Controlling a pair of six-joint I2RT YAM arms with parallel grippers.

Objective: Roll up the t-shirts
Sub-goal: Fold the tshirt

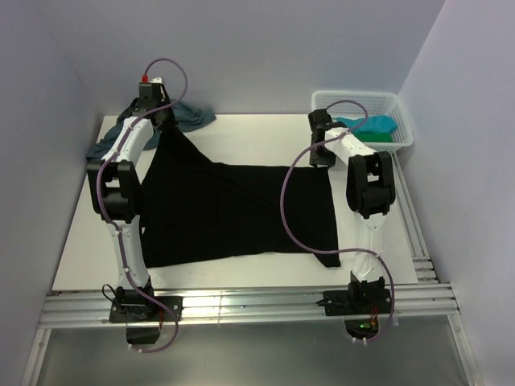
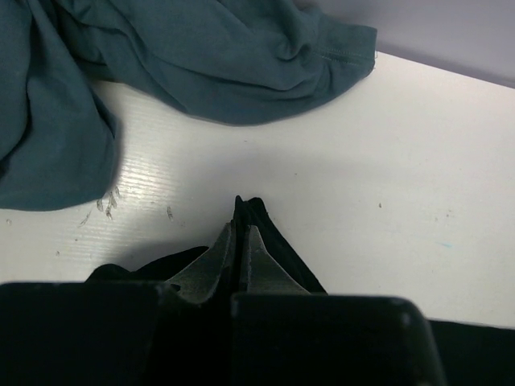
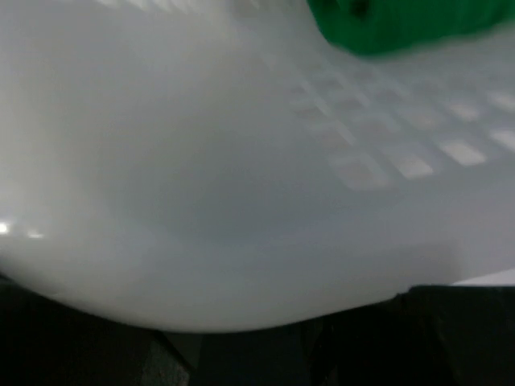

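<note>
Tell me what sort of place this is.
Probably a robot lab test cell, not a home: the left arm and right arm are bolted to a metal rail, plain walls box in a white table, and a black t-shirt lies spread out.

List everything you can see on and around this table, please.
table: one, white, under everything
black t-shirt: one, black, spread across the middle, far left corner lifted
blue t-shirt: one, dusty blue, bunched at the far left corner
basket: one, white mesh, far right corner
turquoise t-shirt: one, turquoise, in the basket
green t-shirt: one, green, in the basket
left gripper: one, black, shut on the black t-shirt's lifted corner
right gripper: one, black, beside the basket, jaws unclear
</note>
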